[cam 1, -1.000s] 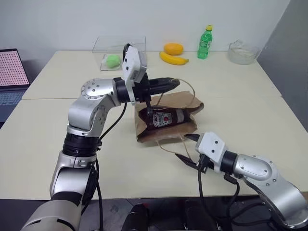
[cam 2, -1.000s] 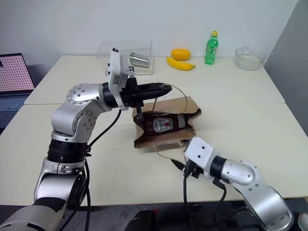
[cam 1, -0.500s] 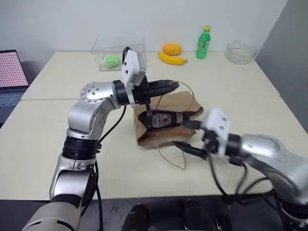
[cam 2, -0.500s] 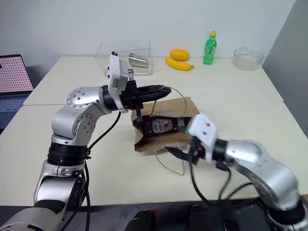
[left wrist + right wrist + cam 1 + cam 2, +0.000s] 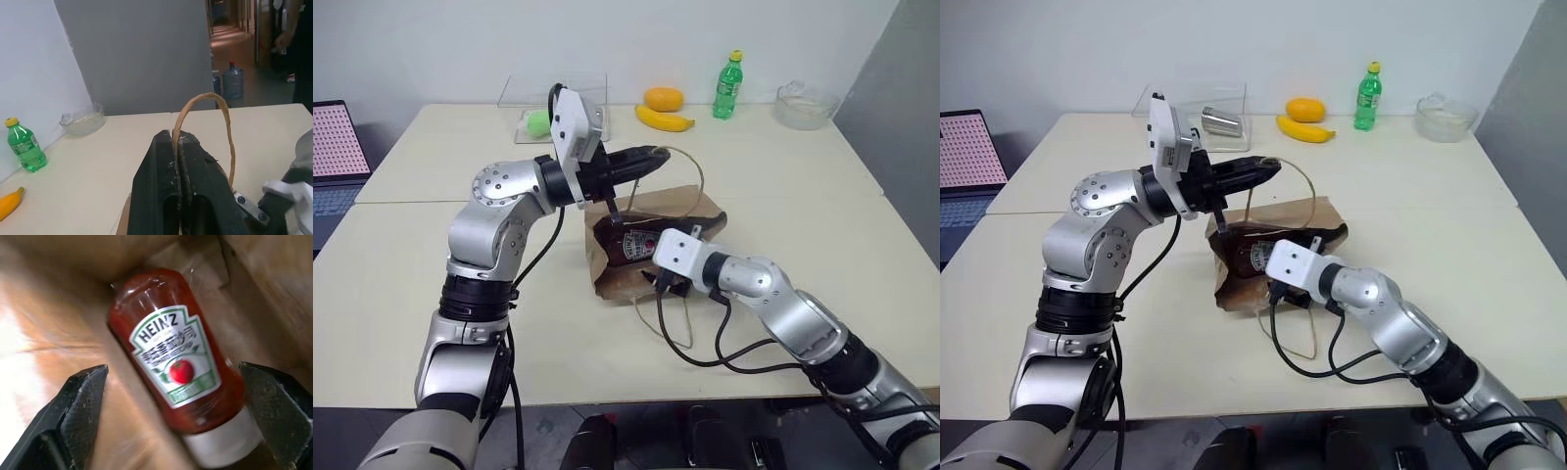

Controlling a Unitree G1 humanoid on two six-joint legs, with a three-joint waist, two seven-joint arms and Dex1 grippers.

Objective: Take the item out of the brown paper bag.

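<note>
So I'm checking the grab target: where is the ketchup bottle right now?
The ketchup bottle lies on its side inside the brown paper bag at mid-table, between the open right gripper's fingers in the right wrist view.

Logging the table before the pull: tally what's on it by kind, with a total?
Bottles: 2, ketchup, soda
Fruit: 2, banana, orange
Bags: 1
Bowls: 1
Clear boxes: 1
Green balls: 1
Cans: 1
Total: 9
</note>
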